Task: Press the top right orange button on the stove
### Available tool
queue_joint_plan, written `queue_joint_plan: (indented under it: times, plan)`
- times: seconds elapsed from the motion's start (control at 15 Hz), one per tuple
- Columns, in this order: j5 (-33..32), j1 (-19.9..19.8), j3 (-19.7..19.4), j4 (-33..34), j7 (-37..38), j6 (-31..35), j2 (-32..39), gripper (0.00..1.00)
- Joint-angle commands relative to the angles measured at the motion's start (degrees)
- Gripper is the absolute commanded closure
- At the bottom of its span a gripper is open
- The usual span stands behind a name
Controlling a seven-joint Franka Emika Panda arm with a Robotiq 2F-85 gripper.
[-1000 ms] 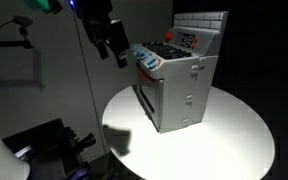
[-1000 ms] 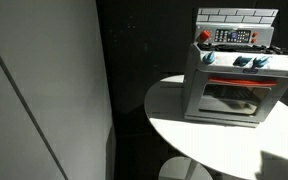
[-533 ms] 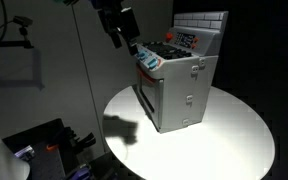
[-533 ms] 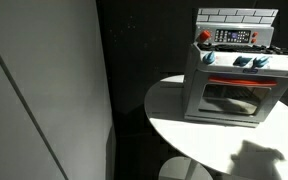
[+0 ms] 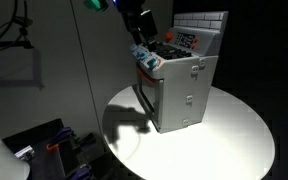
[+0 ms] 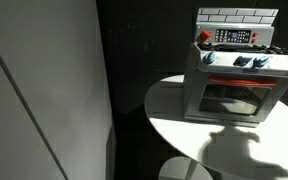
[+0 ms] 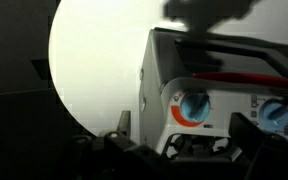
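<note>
The stove (image 5: pixel 184 90) is a small boxy grey toy unit standing on a round white table (image 5: pixel 239 135). It sits toward one edge of the tabletop rather than at the centre, and bare white surface lies in front of its door in an exterior view (image 6: pixel 179 115).

Stove features:
- Front door (image 6: pixel 234 98) with a window and a horizontal handle across its upper part. The door is shut.
- A row of blue knobs (image 6: pixel 236 62) along the top front edge, also visible close up in the wrist view (image 7: pixel 194 106).
- A white tiled back panel (image 6: pixel 237 16) rising behind the top.
- A dark control strip (image 6: pixel 236 37) below the tiles, with an orange-red button (image 6: pixel 205 37) at one end. Two small orange buttons can be told apart at the other end.
- A grey side wall with pale fittings (image 5: pixel 189 100).

The oven compartment is the only enclosure. What lies behind the window cannot be made out.

The gripper (image 5: pixel 142 38) hangs above the knob edge of the stove, at the side facing the table's centre, and its contact with the stove cannot be confirmed. The jaws are spread, though they show only as dark shapes. A shadow (image 6: pixel 234 145) falls on the table in front of the stove.
</note>
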Motion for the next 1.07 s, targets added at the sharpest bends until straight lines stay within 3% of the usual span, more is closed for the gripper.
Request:
queue_joint_plan:
  times: [0.0, 0.67, 1.0]
  plan:
    - [1.0, -0.9, 1.1, 5.8, 3.7, 2.2, 6.5, 0.00]
    - [-0.3, -1.5, 1.5, 17.8, 12.1, 5.2, 18.8, 0.00]
    - [0.2, -1.0, 1.0, 16.8, 10.3, 5.2, 18.4, 0.00]
